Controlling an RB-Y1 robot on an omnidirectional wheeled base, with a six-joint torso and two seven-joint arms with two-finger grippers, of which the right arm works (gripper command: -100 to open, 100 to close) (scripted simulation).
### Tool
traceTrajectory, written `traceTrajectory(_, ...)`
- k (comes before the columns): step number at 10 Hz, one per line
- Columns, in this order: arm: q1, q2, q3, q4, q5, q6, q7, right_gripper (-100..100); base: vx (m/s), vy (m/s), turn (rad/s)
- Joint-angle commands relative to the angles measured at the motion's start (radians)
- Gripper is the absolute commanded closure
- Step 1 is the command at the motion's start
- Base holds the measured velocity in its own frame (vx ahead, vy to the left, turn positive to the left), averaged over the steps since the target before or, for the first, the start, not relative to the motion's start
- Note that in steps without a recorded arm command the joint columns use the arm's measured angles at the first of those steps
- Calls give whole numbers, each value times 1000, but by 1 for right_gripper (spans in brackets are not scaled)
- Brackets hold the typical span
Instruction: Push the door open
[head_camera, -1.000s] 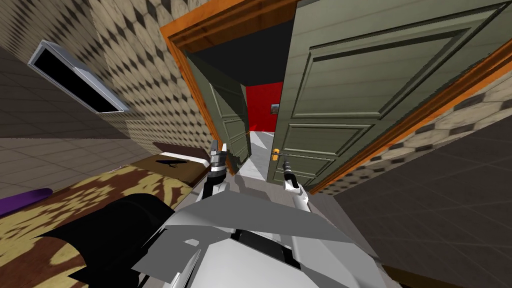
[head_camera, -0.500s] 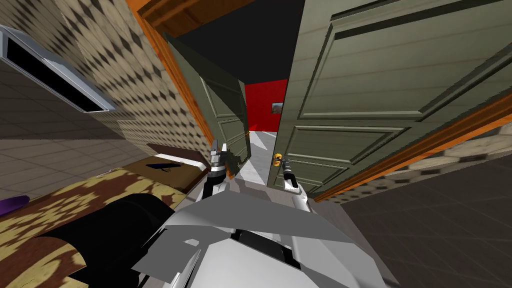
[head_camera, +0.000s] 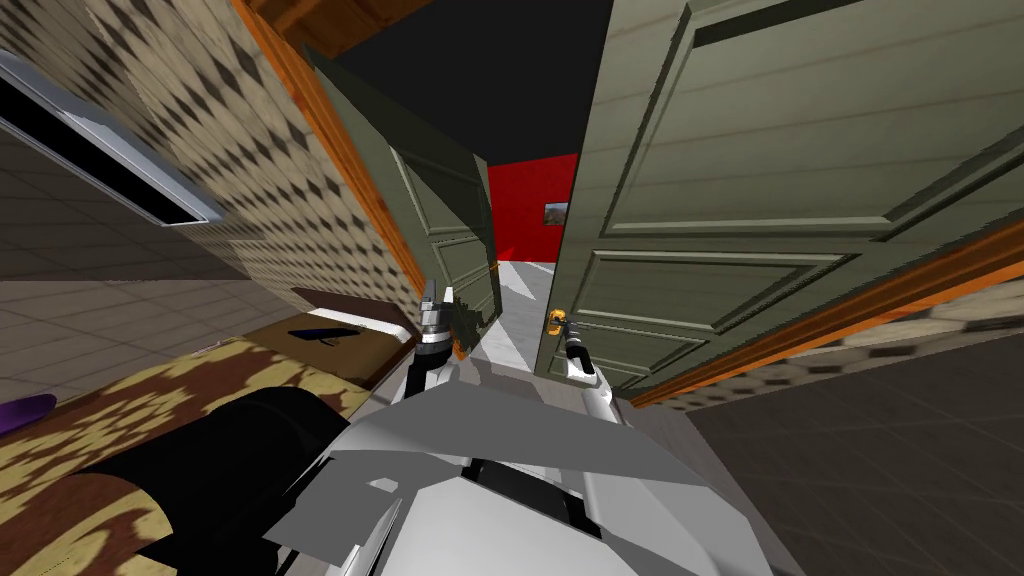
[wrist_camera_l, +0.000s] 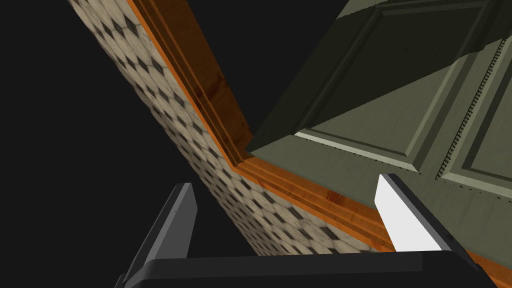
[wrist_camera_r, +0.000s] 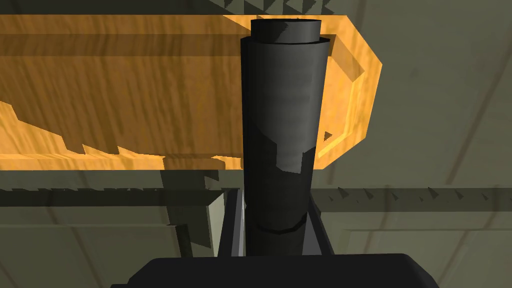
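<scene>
Door leaf (head_camera: 720, 200) on the right stands upright just ahead; its dark handle (wrist_camera_r: 282, 125) juts from the face, clenched in the right gripper (head_camera: 572, 335). Left gripper (wrist_camera_l: 285, 182) hangs released beside the other leaf (head_camera: 450, 230) and orange frame (head_camera: 330, 150). A red wall (head_camera: 525, 210) shows through the gap between the leaves.

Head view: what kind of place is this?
Probably a room inside a house: a green panelled door in an orange wooden frame, patterned wallpaper, and a window on the wall.

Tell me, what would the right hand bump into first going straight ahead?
Likely the orange plate on the olive-green panelled door, just beyond the dark cylindrical handle the right hand grips.
</scene>
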Motion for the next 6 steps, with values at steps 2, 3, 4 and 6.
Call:
traceTrajectory(2, 6, 1, 1, 3, 1, 1, 1, 100, 0, 0, 0)
traceTrajectory(3, 6, 1, 1, 3, 1, 1, 1, 100, 0, 0, 0)
traceTrajectory(4, 0, -9, -10, 0, -2, 0, 2, 100, 128, 47, -21)
traceTrajectory(6, 0, -17, -21, 0, -4, 0, 4, 100, 175, 32, -36)
